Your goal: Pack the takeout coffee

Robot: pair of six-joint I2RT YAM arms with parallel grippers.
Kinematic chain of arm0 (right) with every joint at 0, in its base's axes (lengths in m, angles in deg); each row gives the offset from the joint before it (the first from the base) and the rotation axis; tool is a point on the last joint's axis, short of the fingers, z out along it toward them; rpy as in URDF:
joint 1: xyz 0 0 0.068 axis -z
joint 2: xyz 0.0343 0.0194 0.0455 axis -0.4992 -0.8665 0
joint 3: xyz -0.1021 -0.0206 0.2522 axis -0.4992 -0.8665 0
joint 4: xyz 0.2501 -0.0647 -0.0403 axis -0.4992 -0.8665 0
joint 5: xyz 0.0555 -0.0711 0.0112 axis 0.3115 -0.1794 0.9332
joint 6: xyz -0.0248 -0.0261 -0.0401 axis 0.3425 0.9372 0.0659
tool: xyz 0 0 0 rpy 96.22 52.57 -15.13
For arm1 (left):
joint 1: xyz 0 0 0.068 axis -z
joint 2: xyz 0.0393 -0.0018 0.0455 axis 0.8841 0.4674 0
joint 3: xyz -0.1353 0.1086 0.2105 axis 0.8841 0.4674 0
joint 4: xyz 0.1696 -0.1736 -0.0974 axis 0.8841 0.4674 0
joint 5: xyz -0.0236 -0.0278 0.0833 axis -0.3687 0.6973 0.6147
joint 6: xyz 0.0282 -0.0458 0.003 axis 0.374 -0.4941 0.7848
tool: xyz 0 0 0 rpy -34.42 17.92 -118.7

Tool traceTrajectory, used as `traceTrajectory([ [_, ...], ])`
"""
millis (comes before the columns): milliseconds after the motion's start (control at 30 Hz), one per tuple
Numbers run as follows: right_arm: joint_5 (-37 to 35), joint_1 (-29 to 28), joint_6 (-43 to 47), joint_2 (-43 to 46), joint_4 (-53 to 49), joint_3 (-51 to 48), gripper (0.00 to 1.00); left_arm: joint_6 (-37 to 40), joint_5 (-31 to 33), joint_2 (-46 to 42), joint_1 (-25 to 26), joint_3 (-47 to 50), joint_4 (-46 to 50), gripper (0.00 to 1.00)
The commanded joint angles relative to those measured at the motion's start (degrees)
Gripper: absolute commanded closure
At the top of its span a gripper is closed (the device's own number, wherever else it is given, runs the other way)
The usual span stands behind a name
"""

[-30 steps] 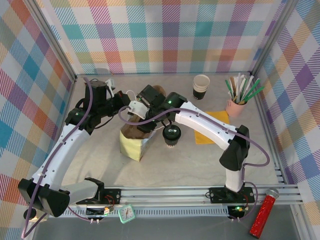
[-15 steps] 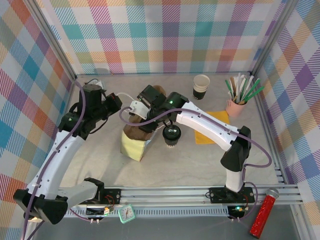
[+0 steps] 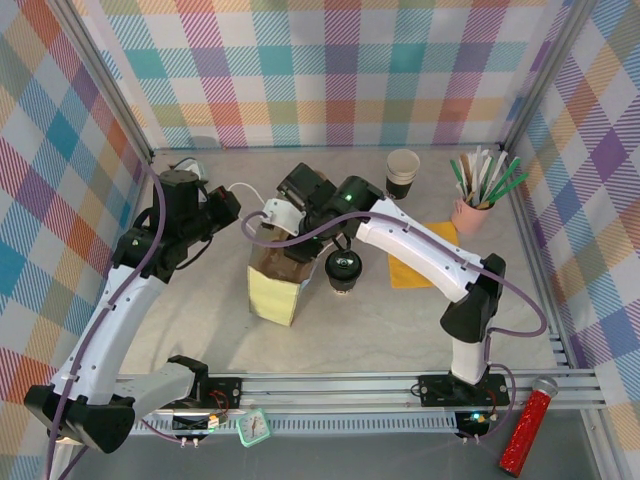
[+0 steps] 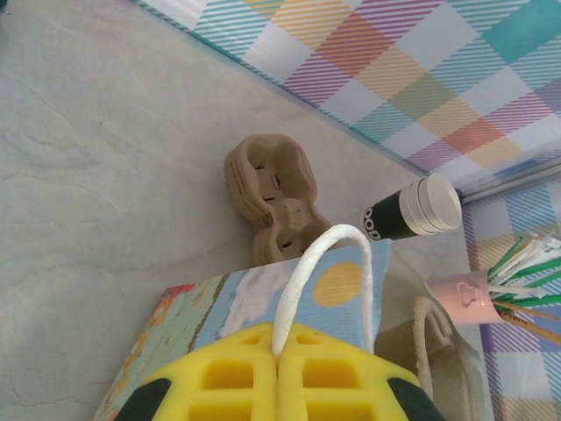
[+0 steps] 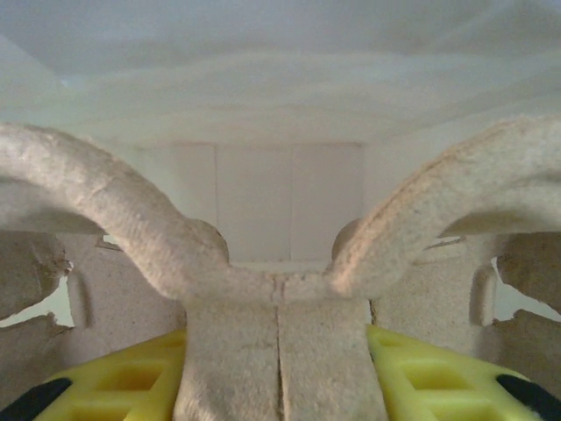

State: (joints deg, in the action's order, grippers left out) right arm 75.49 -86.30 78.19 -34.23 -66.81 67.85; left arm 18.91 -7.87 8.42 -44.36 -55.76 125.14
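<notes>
Two arms work at a paper bag [image 3: 272, 292] on the bench [image 3: 400, 330]. The left gripper [image 4: 279, 373] is clamped fully closed on the bag's white rope handle [image 4: 308, 263], lifting that side. The right gripper [image 5: 279, 364] reaches down inside the bag's pale interior, its jaws part-way closed and pinching the centre ridge of a brown pulp cup carrier [image 5: 131, 219].

The takeout coffee [image 3: 343, 268], black lid on, stands on the bench just right of the bag, outside it and gripped by nothing. A lidless cup [image 3: 402, 172] stands well beyond the bag, and a spare stack of carriers [image 4: 272, 189] lies just behind it.

The step in hand appears to be seating the carrier. It would go best with the carrier kept level and lowered straight until it sits flat on the bag's floor, wells facing up. The left arm should hold the handle taut so the mouth stays wide. Releasing early, or dragging a wall on withdrawal, could tip the carrier or topple the bag toward the coffee.
</notes>
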Motion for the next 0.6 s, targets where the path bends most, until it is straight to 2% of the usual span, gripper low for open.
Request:
traceTrajectory([
  [0,2.7,-1.5,0.7,-1.8,-1.8,3.6,0.56,-0.1,-2.2,-0.2,-0.6,0.8,-2.6,1.0],
  [200,3.1,-2.7,0.6,-4.4,-3.0,6.0,0.56,-0.4,-2.9,0.2,-0.6,0.7,-3.2,1.0],
  [567,-0.1,-2.7,0.1,-4.9,-3.6,2.3,0.56,-0.5,-2.0,-0.1,-0.6,0.7,-2.2,1.0],
])
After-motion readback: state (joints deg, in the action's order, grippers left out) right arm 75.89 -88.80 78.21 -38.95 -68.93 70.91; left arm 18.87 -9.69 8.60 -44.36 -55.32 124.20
